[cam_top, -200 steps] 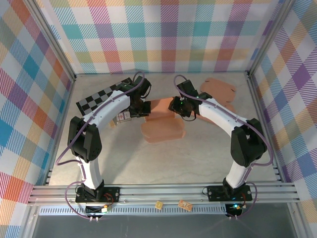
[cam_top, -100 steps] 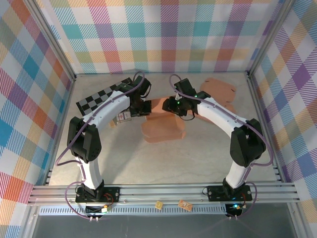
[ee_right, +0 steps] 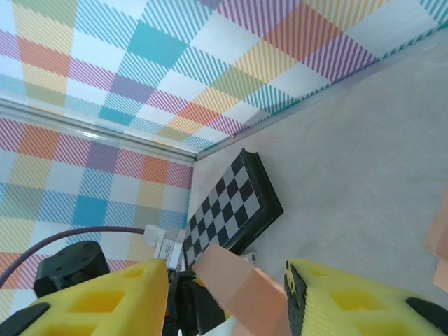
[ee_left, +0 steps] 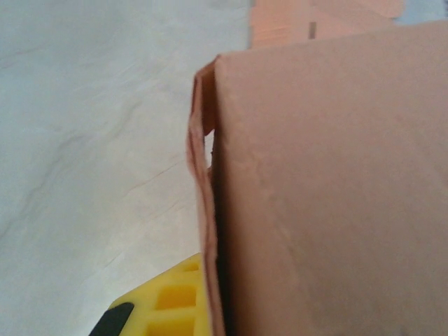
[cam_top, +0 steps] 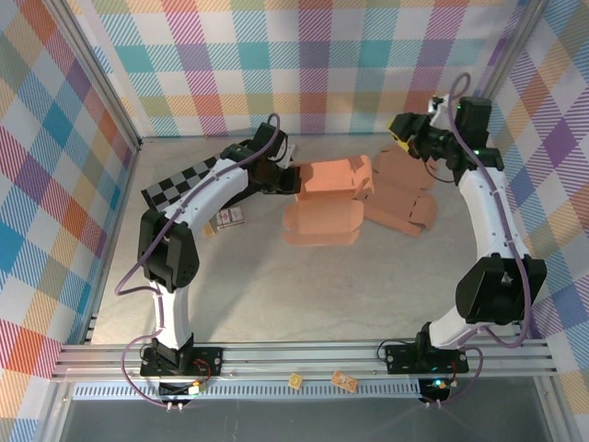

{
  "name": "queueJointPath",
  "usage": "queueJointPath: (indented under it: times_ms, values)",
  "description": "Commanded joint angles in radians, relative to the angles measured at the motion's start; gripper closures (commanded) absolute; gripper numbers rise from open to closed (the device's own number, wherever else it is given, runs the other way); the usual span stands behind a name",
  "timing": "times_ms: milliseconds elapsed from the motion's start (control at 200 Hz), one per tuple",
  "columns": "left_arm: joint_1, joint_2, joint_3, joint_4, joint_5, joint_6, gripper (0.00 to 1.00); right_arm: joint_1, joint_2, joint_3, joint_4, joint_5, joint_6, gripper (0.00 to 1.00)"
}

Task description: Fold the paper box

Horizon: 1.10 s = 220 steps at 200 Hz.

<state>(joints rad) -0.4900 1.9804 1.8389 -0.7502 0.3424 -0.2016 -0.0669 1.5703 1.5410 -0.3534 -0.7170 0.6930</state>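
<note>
The right tool [ee_right: 225, 287] has backed off to approx. 1 o'clock, part open & empty, so we now hold the paper box [cam_top: 336, 175], just 12 o'clock of tabletop [cam_top: 276, 295] ctr., w/ the left tool [cam_top: 293, 180] alone, clamped shut on its 9 o'clock wall; lid not yet closed.

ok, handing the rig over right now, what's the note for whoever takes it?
Left gripper: shut on the left end of the paper box.
Right gripper: open, empty, raised at back right, off the box.
Box is mid-table with its walls up; its big flap lies flat on the near side.
Flat cardboard blanks lie to its right.
Left to do: probably fold that flap shut.
</note>
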Motion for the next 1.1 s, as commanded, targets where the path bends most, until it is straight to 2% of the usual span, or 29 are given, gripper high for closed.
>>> queueJointPath:
  times_ms: [0, 180, 305, 530, 815, 1095]
  values:
    - [0.047, 0.043, 0.049, 0.038, 0.204, 0.108, 1.0, -0.025, 0.057, -0.05, 0.11, -0.235, -0.004, 0.54]
    - [0.12, 0.095, 0.08, 0.074, 0.321, 0.105, 1.0, -0.025, 0.113, -0.081, 0.148, -0.374, -0.072, 0.55]
    - [0.154, 0.126, 0.093, 0.092, 0.407, 0.075, 1.0, -0.016, 0.08, -0.158, 0.217, -0.349, -0.047, 0.54]
    - [0.157, 0.144, 0.069, 0.109, 0.506, 0.064, 1.0, 0.025, 0.074, -0.185, 0.147, -0.344, -0.146, 0.53]
    - [0.156, 0.153, 0.037, 0.086, 0.515, 0.059, 1.0, 0.077, 0.143, -0.044, 0.05, -0.344, -0.207, 0.54]
    - [0.154, 0.155, 0.041, 0.081, 0.5, 0.052, 1.0, 0.116, 0.148, -0.025, -0.004, -0.319, -0.256, 0.55]
